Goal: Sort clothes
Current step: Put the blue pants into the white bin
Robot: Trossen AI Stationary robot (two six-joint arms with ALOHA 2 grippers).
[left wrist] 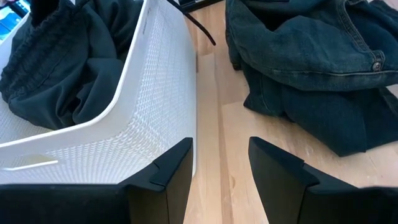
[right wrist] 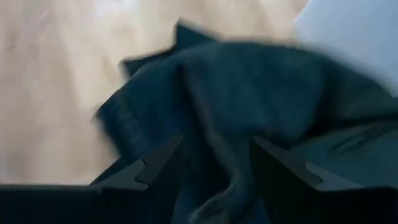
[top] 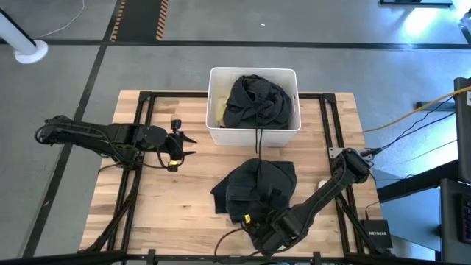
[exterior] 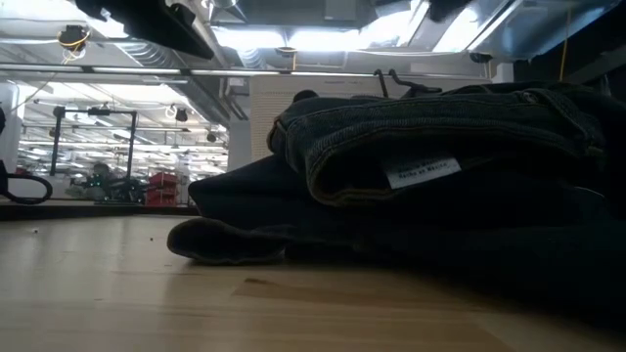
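A black garment (top: pixel 254 99) fills the white bin (top: pixel 213 131) at the table's far middle, with a bit of neon yellow cloth (top: pixel 221 110) beside it. A thin black strap (top: pixel 257 141) hangs over the bin's near wall. A pile of dark garments (top: pixel 257 184) with a white label (exterior: pixel 423 171) lies on the table near the front. My left gripper (top: pixel 184 146) is open and empty, left of the bin, and looks along the bin's wall (left wrist: pixel 155 93) toward the pile (left wrist: pixel 311 62). My right gripper (top: pixel 254 218) is open at the pile's near edge. My right gripper's open fingers (right wrist: pixel 155 165) are by the dark cloth (right wrist: pixel 217 124) at the pile's near edge. Whether they touch the cloth, I cannot tell. The cloth lies on the table.
Black frame rails (top: pixel 143 132) run along the table's left and right sides. A small white thing (top: pixel 321 184) lies right of the pile. Bare wood (top: pixel 169 199) shows left of the pile and between the pile and the bin.
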